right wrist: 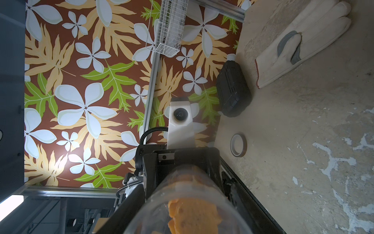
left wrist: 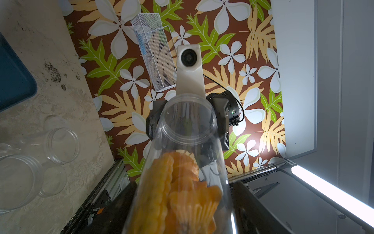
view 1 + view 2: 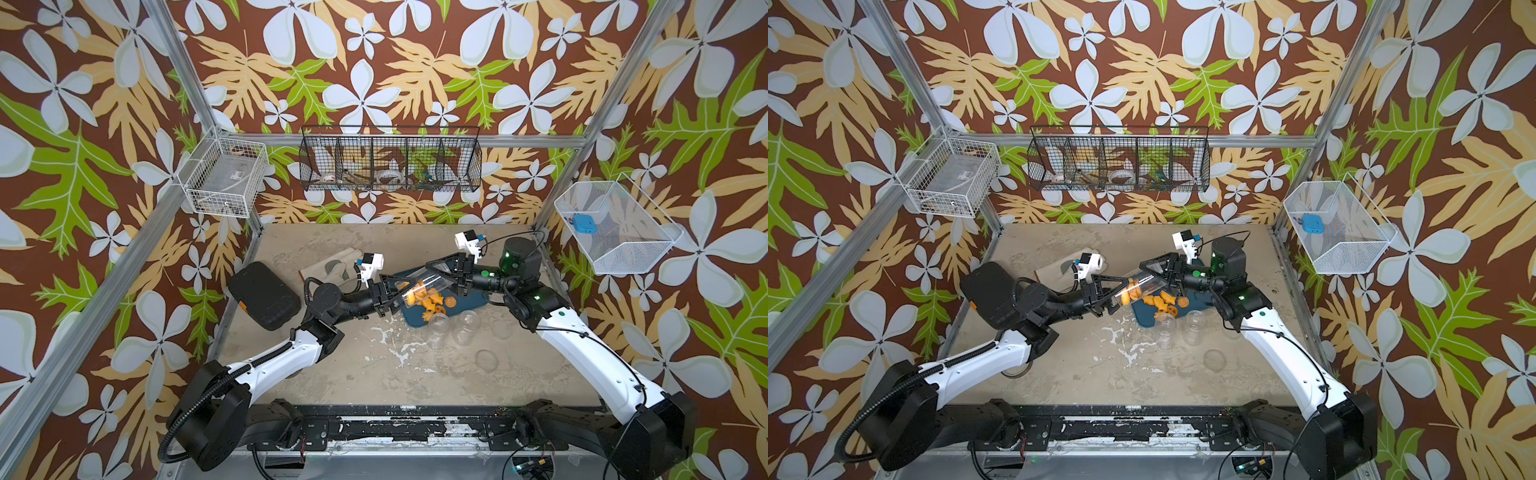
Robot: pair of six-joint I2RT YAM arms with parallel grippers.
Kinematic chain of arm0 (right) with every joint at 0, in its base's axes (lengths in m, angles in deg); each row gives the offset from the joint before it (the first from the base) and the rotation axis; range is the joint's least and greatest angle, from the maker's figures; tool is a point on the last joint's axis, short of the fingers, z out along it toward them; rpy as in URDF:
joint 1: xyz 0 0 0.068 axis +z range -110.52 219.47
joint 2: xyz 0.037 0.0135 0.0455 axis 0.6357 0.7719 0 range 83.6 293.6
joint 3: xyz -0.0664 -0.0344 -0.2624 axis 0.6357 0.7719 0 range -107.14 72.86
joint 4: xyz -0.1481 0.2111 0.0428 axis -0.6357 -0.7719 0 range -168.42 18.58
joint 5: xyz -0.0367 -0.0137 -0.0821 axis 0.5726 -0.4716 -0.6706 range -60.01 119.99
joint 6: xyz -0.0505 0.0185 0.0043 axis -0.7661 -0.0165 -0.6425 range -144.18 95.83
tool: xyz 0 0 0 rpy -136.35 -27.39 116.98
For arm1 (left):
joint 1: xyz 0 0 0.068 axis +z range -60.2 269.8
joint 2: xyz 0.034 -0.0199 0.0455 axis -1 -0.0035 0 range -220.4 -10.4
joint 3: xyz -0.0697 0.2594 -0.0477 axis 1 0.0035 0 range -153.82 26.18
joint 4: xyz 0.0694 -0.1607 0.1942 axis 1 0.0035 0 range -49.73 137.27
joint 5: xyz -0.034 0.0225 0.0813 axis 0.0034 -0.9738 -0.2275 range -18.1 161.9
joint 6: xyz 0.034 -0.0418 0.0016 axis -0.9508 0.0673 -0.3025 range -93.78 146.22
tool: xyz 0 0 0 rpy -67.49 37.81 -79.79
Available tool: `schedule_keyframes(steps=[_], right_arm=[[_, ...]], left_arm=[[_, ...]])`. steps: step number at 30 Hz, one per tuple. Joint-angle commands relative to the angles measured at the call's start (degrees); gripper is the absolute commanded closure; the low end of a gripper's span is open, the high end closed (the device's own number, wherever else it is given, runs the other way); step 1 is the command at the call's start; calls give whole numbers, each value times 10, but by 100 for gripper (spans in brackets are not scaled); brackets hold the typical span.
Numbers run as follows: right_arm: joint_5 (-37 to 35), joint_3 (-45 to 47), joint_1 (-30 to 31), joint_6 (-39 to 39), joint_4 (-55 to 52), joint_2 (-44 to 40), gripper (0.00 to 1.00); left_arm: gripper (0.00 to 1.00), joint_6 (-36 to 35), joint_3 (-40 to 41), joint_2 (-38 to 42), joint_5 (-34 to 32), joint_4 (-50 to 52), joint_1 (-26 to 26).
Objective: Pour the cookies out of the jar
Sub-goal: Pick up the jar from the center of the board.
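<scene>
I see the jar (image 3: 424, 284) lifted on its side over the blue tray (image 3: 478, 297) on the stained beige table (image 3: 353, 374). Some cookies (image 3: 434, 305) lie on the tray and others are inside the jar. My right gripper (image 3: 440, 276) clamps one end; the left gripper (image 3: 397, 297) brackets the other, though I can't tell if it grips. Floral wallpaper (image 3: 374, 62) covers the walls.

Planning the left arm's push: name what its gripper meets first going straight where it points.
The clear jar between the fingers of the left gripper; beyond it, probably the right gripper clasping the jar's far end.
</scene>
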Motion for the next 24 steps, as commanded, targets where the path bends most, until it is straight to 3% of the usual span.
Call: schedule_keyframes(steps=[1, 14, 18, 21, 24], right_arm=[[-7, 2, 2, -5, 3, -1, 33], [-9, -6, 0, -44, -48, -12, 21], [3, -27, -35, -105, -124, -12, 12], [10, -38, -48, -136, -156, -17, 7], [39, -32, -48, -136, -149, -22, 4]], left_arm=[[27, 14, 2, -1, -2, -73, 0], [43, 20, 19, 0, 19, -77, 5], [59, 24, 22, 11, 60, -72, 30], [55, -12, 31, 32, 109, -15, 61], [52, -103, 24, 64, 165, 103, 80]])
